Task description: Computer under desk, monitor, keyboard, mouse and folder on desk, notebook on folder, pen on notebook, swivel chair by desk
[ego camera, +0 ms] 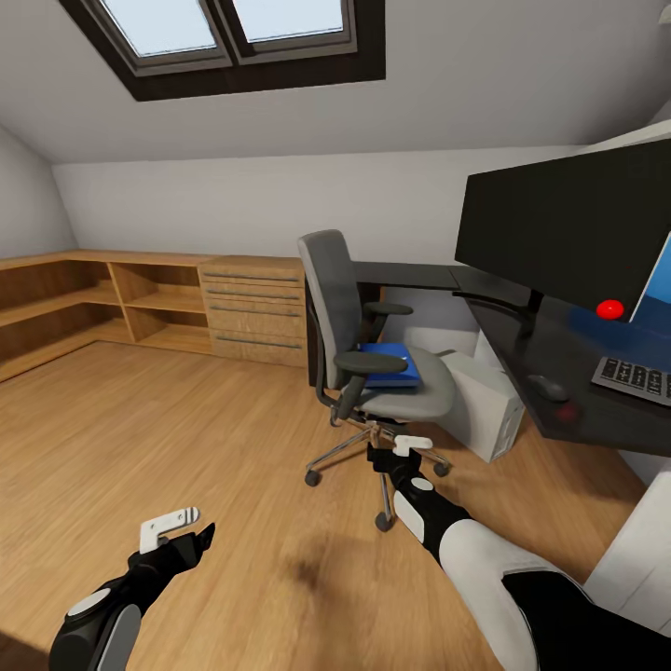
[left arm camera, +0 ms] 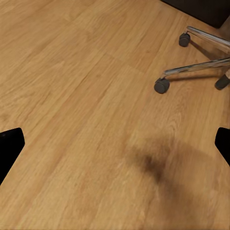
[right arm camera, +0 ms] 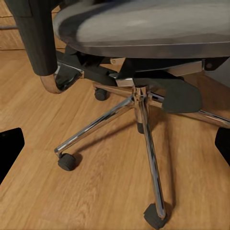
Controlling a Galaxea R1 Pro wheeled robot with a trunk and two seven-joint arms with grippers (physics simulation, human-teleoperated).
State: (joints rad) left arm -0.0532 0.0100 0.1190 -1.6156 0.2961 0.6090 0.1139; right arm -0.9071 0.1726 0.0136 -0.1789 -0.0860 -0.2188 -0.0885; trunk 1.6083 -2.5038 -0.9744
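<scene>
The grey swivel chair (ego camera: pixel 373 359) stands on the floor a little way out from the black desk (ego camera: pixel 568 424), and the blue folder (ego camera: pixel 391 363) lies on its seat. On the desk are the wide black monitor (ego camera: pixel 568 224), the keyboard (ego camera: pixel 638 377) and the small black mouse (ego camera: pixel 548 387). The pale computer (ego camera: pixel 486 405) sits under the desk. My right gripper (ego camera: pixel 401 454) is open, low in front of the chair's chrome base (right arm camera: pixel 139 110). My left gripper (ego camera: pixel 182 531) is open over bare floor, with chair casters (left arm camera: pixel 162 85) ahead of it. The notebook and pen are out of view.
A light wooden drawer chest (ego camera: pixel 256 312) and open shelves (ego camera: pixel 93 298) run along the back wall under the sloped ceiling. Wooden floor (ego camera: pixel 168 429) spreads wide to the left of the chair. A white surface (ego camera: pixel 643 559) rises at the lower right.
</scene>
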